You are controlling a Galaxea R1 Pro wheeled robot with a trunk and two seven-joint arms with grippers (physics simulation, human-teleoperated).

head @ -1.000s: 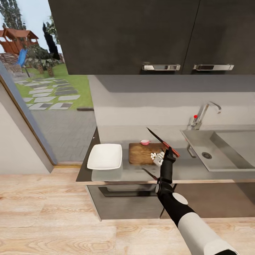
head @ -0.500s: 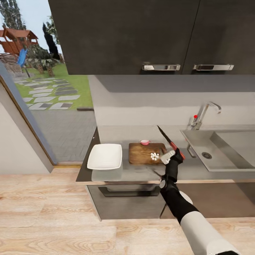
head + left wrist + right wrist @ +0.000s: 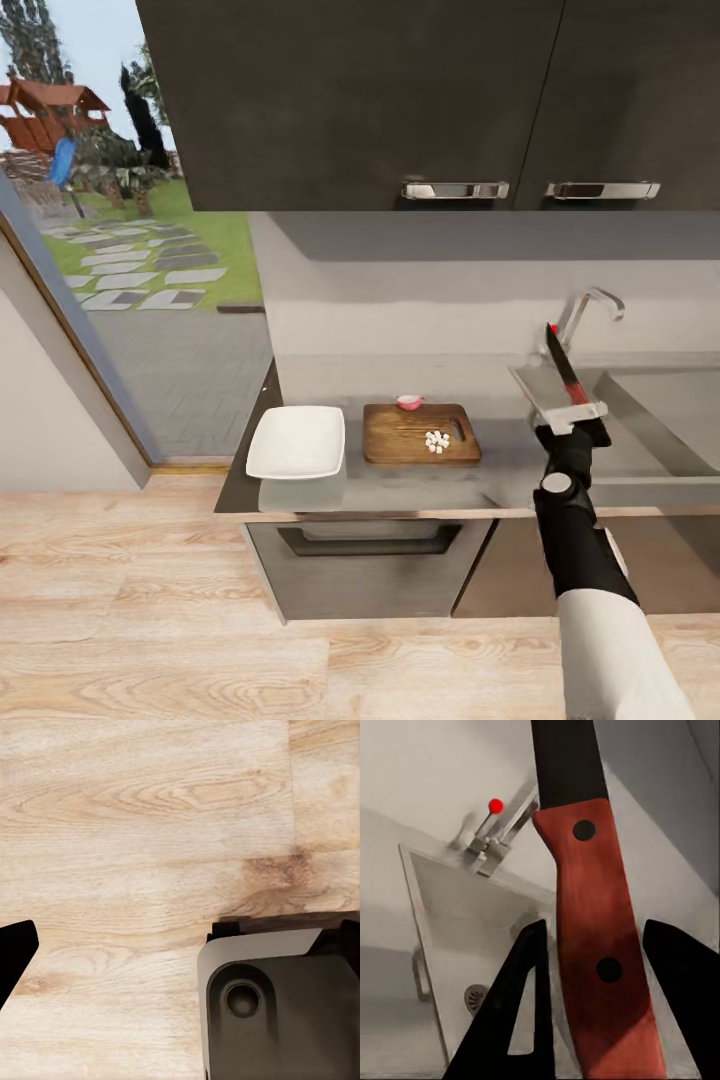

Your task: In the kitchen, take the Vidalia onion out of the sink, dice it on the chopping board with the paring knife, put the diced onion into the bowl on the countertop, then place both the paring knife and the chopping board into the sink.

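My right gripper [image 3: 574, 418] is shut on the red handle of the paring knife [image 3: 566, 375], holding it over the left end of the sink [image 3: 660, 398] with the dark blade pointing up and away. In the right wrist view the knife handle [image 3: 598, 945] sits between both fingers [image 3: 521, 1020], above the grey basin [image 3: 465, 930] and its drain [image 3: 474, 999]. The brown chopping board [image 3: 405, 436] lies on the countertop [image 3: 400, 485] with the diced onion [image 3: 436, 440] near its right end and a small pinkish onion piece [image 3: 408, 402] at its far edge. The white bowl [image 3: 297, 441] stands to the board's left.
A chrome tap [image 3: 588, 303] with a red knob [image 3: 496, 805] rises behind the sink. Dark wall cabinets [image 3: 400, 100] hang above the counter. An open doorway to a garden is at the left. The left wrist view looks down on wooden floor [image 3: 150, 832] and the robot's base [image 3: 277, 1005].
My right arm has swung right from the board's right end to the sink's left end, carrying the knife. The blade now stands more upright. Board, diced onion and bowl have not moved.
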